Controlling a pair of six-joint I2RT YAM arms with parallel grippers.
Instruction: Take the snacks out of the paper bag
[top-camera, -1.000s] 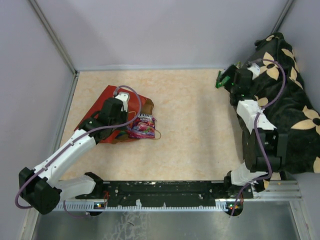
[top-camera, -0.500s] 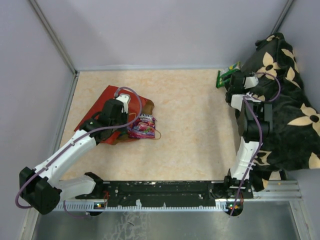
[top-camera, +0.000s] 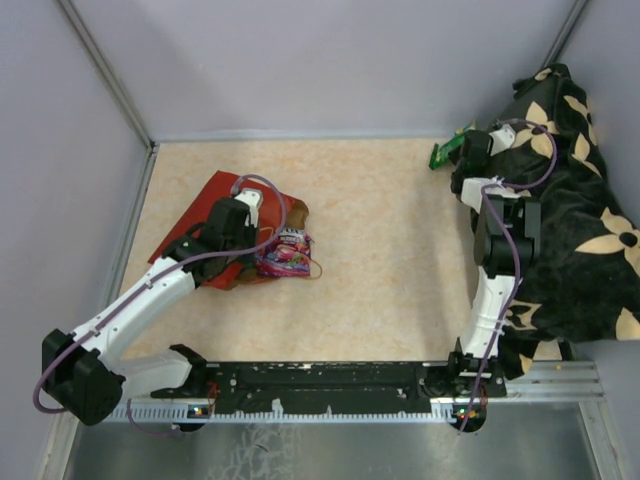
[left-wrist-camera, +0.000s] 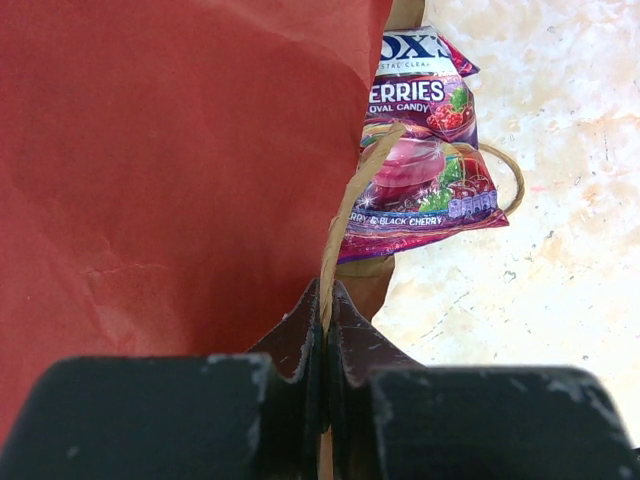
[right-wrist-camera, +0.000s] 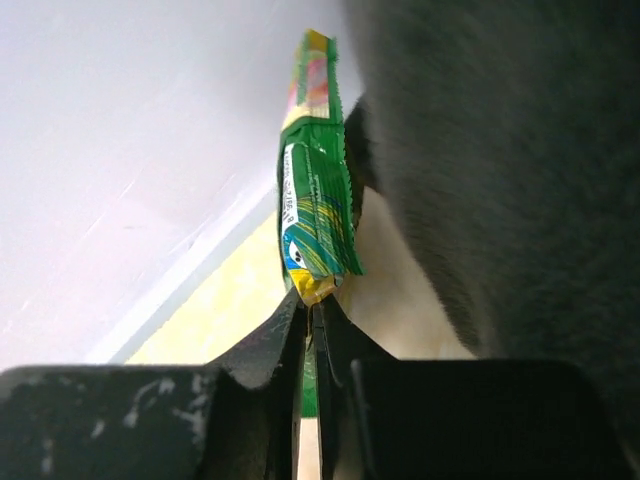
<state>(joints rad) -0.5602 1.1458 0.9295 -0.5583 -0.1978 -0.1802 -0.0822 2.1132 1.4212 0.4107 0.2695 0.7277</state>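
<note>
The left gripper (left-wrist-camera: 324, 300) has its jaws pinched together on the brown kraft rim of the creased red paper carrier bag (left-wrist-camera: 150, 150), which lies flat at nine o'clock on the speckled beige table (top-camera: 390, 260). A glossy purple candy packet (left-wrist-camera: 420, 140) lies at its mouth. At two o'clock the right gripper (right-wrist-camera: 310, 312) nips a slim green foil packet (right-wrist-camera: 315, 200) partway along, beside the black flowered cloth (right-wrist-camera: 500, 150). Slick foil may slip, and tugged paper may tear.
</note>
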